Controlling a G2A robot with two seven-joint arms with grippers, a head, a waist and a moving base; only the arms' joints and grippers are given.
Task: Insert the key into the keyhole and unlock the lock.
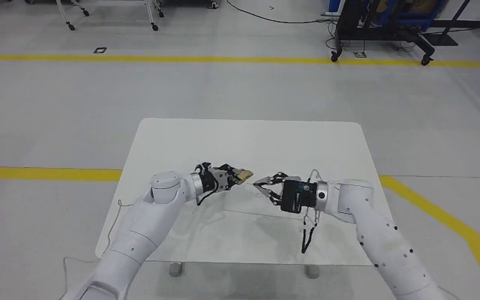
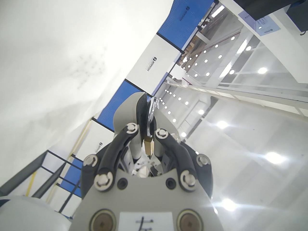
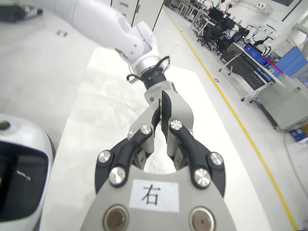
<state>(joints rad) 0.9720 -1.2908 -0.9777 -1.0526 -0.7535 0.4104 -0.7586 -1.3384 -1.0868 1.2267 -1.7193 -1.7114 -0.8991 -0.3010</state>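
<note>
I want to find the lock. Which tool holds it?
The left tool: it pinches the brass-coloured lock. The right tool is shut with no lock showing in it.

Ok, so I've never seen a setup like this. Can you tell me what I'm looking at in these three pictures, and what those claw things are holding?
This is a robot with two arms, each ending in a two-fingered gripper. The top view comes from a camera on the robot above its arms, looking down at a white table. The other two pictures come from cameras on the wrists, each looking along its own gripper. The left gripper is shut on a small brass lock. The right gripper is shut too, and its tips are close to the lock. Whether it is pinching anything is hidden. Both grippers are above the middle of the table, pointing at each other.
</note>
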